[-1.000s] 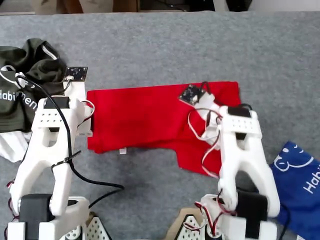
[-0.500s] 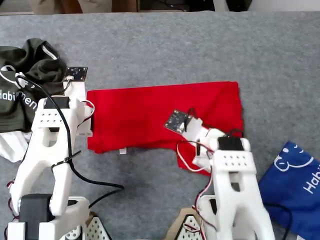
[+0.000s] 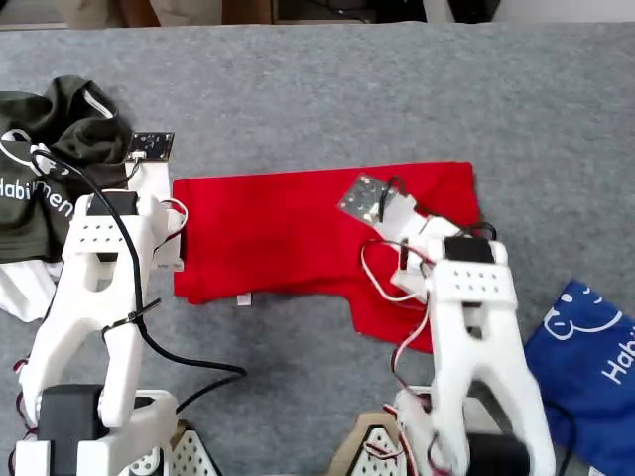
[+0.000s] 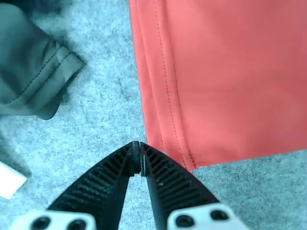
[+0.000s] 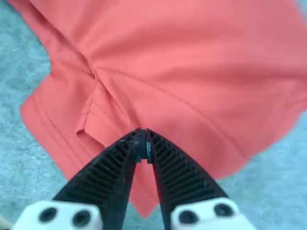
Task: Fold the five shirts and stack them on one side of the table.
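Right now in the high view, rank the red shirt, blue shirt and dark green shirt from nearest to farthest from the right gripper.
1. Red shirt, mid-table, under the right gripper.
2. Blue shirt, near right corner.
3. Dark green shirt, far left side.

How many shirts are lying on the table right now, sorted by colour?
Red shirt: 1
Dark green shirt: 1
Blue shirt: 1
White garment, mostly hidden under the green one, likely a shirt: 1
Total: 4 in view
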